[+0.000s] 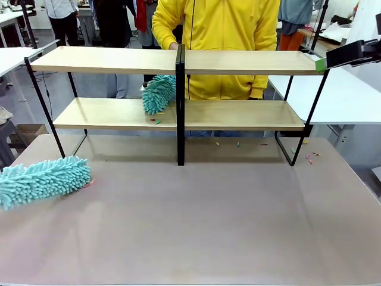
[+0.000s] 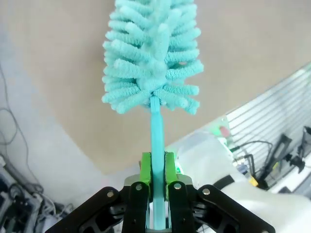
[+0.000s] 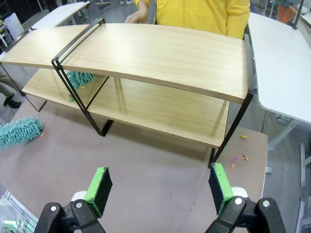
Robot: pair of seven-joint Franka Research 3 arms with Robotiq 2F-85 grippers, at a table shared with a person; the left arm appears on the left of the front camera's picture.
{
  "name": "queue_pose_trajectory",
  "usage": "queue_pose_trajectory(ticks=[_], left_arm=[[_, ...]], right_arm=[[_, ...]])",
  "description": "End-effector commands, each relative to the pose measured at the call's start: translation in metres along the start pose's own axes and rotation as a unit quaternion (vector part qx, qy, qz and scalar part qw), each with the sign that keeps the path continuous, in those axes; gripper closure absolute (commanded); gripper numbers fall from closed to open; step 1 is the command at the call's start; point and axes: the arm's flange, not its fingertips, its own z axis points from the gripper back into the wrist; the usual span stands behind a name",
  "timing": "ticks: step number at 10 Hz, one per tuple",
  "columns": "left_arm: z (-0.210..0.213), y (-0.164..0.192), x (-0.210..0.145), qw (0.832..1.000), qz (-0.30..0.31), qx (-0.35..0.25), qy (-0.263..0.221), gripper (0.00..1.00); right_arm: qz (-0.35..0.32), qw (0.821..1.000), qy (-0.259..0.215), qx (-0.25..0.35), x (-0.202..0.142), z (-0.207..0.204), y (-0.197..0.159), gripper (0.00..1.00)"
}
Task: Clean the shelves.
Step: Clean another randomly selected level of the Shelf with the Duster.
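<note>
Four light-wood boards on a thin black frame make up the shelves [image 1: 238, 62], standing across the far half of the brown table [image 1: 208, 238], between me and the person in yellow [image 1: 220, 24]. I judge the rack stiff and fairly heavy, nothing to lift; it wants wiping. The boards look smooth, so crumbs should slide off easily. Small coloured scraps [image 1: 156, 121] lie on the left lower board beside the centre post, and more lie on the table near the frame's right foot. A second teal duster [image 1: 158, 93] rests on that lower board, close against the post; who holds it I cannot tell. My left claw [image 2: 158, 160] is clamped tight on the flat handle of my own duster [image 2: 150, 53], whose fluffy head sits at the table's left edge, well apart from the shelves. It looks soft and light, and the handle is the place to hold it. My right claw [image 3: 160, 187] stands wide and empty, above the rack's right end.
</note>
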Motion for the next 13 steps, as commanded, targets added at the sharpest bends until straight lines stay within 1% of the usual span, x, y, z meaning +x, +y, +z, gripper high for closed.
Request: queue_pose_trajectory(ticks=[1, 2, 3, 4, 6, 8, 9, 10, 11, 12, 13], left_arm=[[-0.012, -0.007, -0.049, 0.997, -0.044, -0.049, -0.034, 0.88], [-0.003, 0.000, -0.053, 0.989, -0.074, -0.109, -0.064, 0.88], [0.001, 0.005, -0.048, 0.981, -0.071, -0.142, -0.114, 0.88], [0.004, 0.005, -0.035, 0.970, -0.077, -0.185, -0.135, 0.88], [0.005, 0.004, -0.022, 0.944, -0.138, -0.255, -0.158, 0.88], [0.005, 0.002, -0.025, 0.899, -0.235, -0.323, -0.178, 0.88], [0.006, 0.008, -0.028, 0.888, -0.258, -0.333, -0.186, 0.88], [0.006, 0.017, -0.031, 0.874, -0.292, -0.346, -0.177, 0.88], [0.001, 0.020, -0.029, 0.890, -0.275, -0.318, -0.178, 0.88], [0.000, -0.007, -0.025, 0.892, -0.260, -0.320, -0.185, 0.88], [0.001, 0.004, -0.029, 0.886, -0.274, -0.326, -0.184, 0.88]], right_arm=[[0.003, 1.000, 0.000, 0.003, 0.000, 0.000, -0.002, 0.00], [0.003, 1.000, 0.000, 0.003, 0.000, 0.000, -0.002, 0.00], [0.003, 1.000, 0.000, 0.003, 0.000, 0.000, -0.002, 0.00], [0.003, 1.000, 0.000, 0.003, 0.000, 0.000, -0.002, 0.00], [0.003, 1.000, 0.000, 0.003, 0.000, 0.000, -0.002, 0.00], [0.003, 1.000, 0.000, 0.003, 0.000, 0.000, -0.002, 0.00], [0.003, 1.000, 0.000, 0.003, 0.000, 0.000, -0.002, 0.00], [0.003, 1.000, 0.000, 0.003, 0.000, 0.000, -0.002, 0.00], [0.003, 1.000, 0.000, 0.003, 0.000, 0.000, -0.002, 0.00], [0.003, 1.000, 0.000, 0.003, 0.000, 0.000, -0.002, 0.00], [0.003, 1.000, 0.000, 0.003, 0.000, 0.000, -0.002, 0.00]])
